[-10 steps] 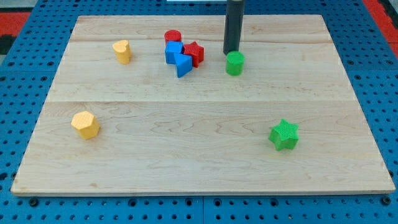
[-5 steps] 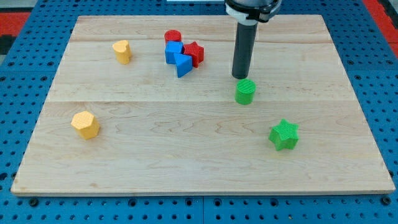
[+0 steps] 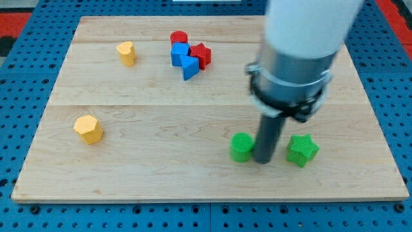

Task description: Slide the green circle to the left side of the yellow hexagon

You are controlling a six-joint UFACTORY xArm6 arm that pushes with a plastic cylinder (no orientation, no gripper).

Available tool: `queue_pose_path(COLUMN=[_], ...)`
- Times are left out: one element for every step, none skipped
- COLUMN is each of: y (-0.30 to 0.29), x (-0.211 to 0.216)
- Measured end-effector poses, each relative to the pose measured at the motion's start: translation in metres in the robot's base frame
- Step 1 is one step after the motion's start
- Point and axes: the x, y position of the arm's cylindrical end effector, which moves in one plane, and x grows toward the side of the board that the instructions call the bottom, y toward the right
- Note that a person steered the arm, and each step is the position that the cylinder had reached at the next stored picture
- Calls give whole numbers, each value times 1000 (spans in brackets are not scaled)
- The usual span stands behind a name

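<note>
The green circle (image 3: 241, 147) sits on the wooden board (image 3: 161, 174) toward the view's bottom, right of centre. My tip (image 3: 262, 160) stands just to its right, touching or nearly touching it, between it and the green star (image 3: 302, 150). The yellow hexagon (image 3: 88, 129) lies far to the view's left, near the board's left edge. The arm's large white and grey body (image 3: 299, 45) hangs over the right part of the board.
A yellow block (image 3: 127, 53) sits at the top left. A cluster of a red cylinder (image 3: 179, 38), a red star (image 3: 201, 55) and two blue blocks (image 3: 183, 60) lies at the top centre. Blue pegboard (image 3: 26, 77) surrounds the board.
The green circle has moved down the board and slightly left, from the upper middle to near the green star. My tip followed it down and now stands on its right side.
</note>
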Motion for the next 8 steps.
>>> queue_pose_path(y=[-73,-17,-7,-27,-50,-128,-139,-64], x=[-11,11,7,-38,-38,-18,-29,-33])
